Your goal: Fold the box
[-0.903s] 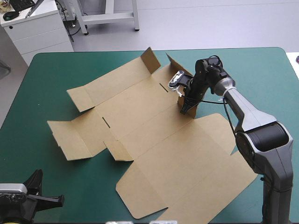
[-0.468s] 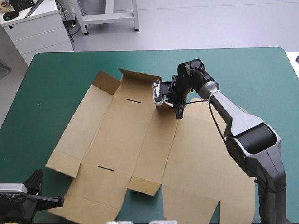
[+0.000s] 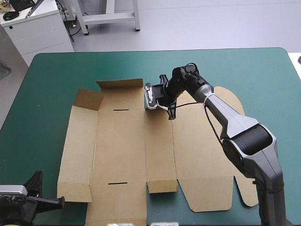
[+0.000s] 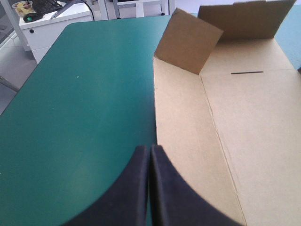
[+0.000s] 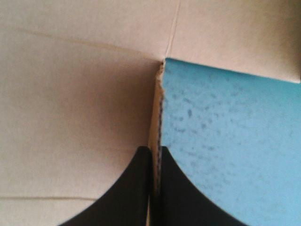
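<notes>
Your box (image 3: pixel 122 150) lies opened out flat on the teal-green cover (image 3: pixel 56 80), across the middle of the table, its long panels running from the near edge towards the far one. Three flaps stand up, a corner flap (image 3: pixel 87 100) at the far left, a wider flap (image 3: pixel 120 84) along the far edge beside it and one in your right gripper.

Your right gripper (image 3: pixel 162 99) is at the box's far edge, near the middle. The right wrist view shows its black fingers (image 5: pixel 136 188) pressed almost together on a thin board edge, so it is pinching the box there. Your left gripper (image 4: pixel 149 148) is at the near left of the table with its fingers meeting and nothing between them, just beside the box's left edge.

Expect the board to be light and stiff across each panel but willing to bend along its creases. It will probably slide on the cover when pushed, so one gripper may have to pin it while the other lifts. A raw edge like the one in your right gripper could crush or tear if you twist it. Take hold at a flap's free edge, close to the middle of its length, and turn it about its crease. For the long left panel, the left gripper looks best placed.
</notes>
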Controlling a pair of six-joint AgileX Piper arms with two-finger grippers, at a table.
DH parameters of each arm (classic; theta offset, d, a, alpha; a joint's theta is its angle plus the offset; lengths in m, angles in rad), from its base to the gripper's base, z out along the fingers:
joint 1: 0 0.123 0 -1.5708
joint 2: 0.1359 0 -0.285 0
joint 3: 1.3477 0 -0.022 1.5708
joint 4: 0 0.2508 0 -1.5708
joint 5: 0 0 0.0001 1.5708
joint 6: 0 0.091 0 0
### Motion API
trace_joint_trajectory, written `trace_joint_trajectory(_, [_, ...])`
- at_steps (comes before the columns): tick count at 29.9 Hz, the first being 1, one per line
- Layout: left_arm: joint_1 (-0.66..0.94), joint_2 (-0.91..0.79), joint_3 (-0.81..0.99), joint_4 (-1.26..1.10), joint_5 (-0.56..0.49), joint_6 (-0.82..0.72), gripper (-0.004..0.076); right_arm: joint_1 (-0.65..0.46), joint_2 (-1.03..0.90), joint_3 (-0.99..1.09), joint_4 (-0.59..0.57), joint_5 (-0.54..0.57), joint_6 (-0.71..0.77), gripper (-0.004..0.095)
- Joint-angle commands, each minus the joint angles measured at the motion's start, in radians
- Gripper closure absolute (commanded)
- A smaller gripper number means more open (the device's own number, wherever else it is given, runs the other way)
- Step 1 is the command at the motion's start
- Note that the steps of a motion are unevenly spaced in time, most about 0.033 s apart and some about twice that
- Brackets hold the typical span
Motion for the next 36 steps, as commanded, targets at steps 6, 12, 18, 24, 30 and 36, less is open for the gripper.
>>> trace_joint_trajectory(6, [-0.008, -0.013, -0.031, -0.002, -0.075, -0.003, 0.0734, -0.001, -0.056, -0.039, 0.068, -0.049, 0.056, 0.0337])
trace_joint_trajectory(12, [-0.008, -0.013, -0.031, -0.002, -0.075, -0.003, 0.0734, -0.001, -0.082, -0.102, 0.039, -0.02, 0.239, 0.0227])
trace_joint_trajectory(18, [-0.008, -0.013, -0.031, -0.002, -0.075, -0.003, 0.0734, -0.003, -0.109, -0.192, -0.075, 0.024, 0.592, 0.0323])
trace_joint_trajectory(24, [-0.008, -0.013, -0.031, 0.0, -0.075, -0.003, 0.0734, -0.003, -0.113, -0.265, -0.355, 0.128, 0.996, 0.0827])
trace_joint_trajectory(30, [-0.008, -0.013, -0.031, 0.0, -0.075, -0.003, 0.0731, -0.03, -0.113, -0.274, -0.45, 0.15, 1.278, 0.0927])
trace_joint_trajectory(36, [-0.008, -0.013, -0.031, 0.0, -0.075, -0.003, 0.0603, -0.094, -0.122, -0.272, -0.32, 0.231, 1.336, 0.0927])
